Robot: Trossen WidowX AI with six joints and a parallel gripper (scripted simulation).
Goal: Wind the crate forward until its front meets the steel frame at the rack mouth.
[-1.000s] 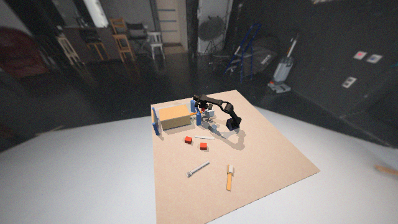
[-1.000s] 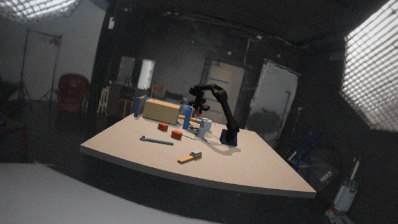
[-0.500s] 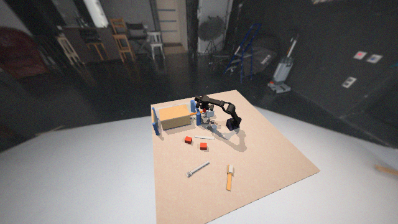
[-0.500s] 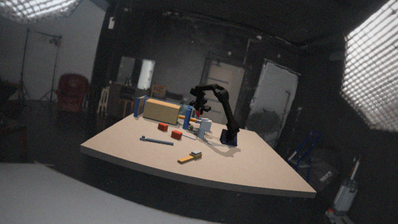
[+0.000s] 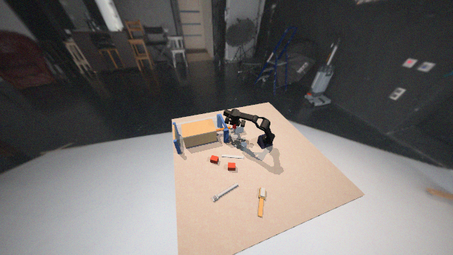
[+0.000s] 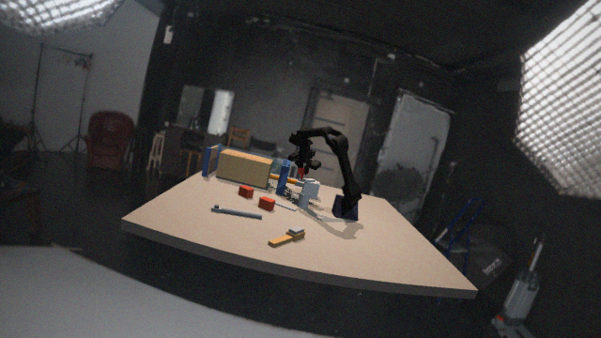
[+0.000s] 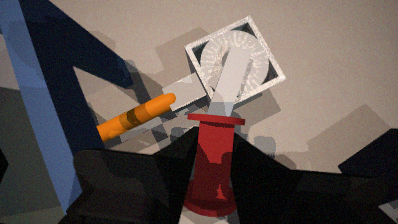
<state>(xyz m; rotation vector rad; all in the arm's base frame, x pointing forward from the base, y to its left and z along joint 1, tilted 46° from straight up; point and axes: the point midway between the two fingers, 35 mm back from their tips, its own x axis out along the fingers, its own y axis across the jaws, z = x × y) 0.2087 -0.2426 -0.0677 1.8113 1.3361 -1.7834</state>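
The tan crate (image 5: 198, 127) (image 6: 244, 169) sits flat in the cubby, with a gap between its front and the blue frame (image 5: 227, 136) (image 6: 285, 178) (image 7: 34, 100) at the mouth. An orange strap (image 5: 220, 129) (image 6: 292, 180) (image 7: 145, 113) runs from it to the pale square-topped winch (image 5: 239, 130) (image 6: 310, 189) (image 7: 210, 65). My gripper (image 5: 234, 126) (image 6: 301, 172) (image 7: 211, 133) is shut on the upright red grip of the winch handle, beside the winch. The handle's pale arm (image 7: 234, 75) reaches over the round winch top. Its key and the hole are hidden under the arm.
Two red blocks (image 5: 214, 159) (image 5: 231, 166) (image 6: 246, 192) (image 6: 267, 203) and a pale strip (image 5: 232, 156) (image 6: 285, 206) lie before the cubby. A grey wrench-like tool (image 5: 225, 193) (image 6: 237, 213) and a yellow-handled tool (image 5: 260, 207) (image 6: 281, 240) lie nearer. A grey cylinder (image 6: 303, 202) stands by the winch.
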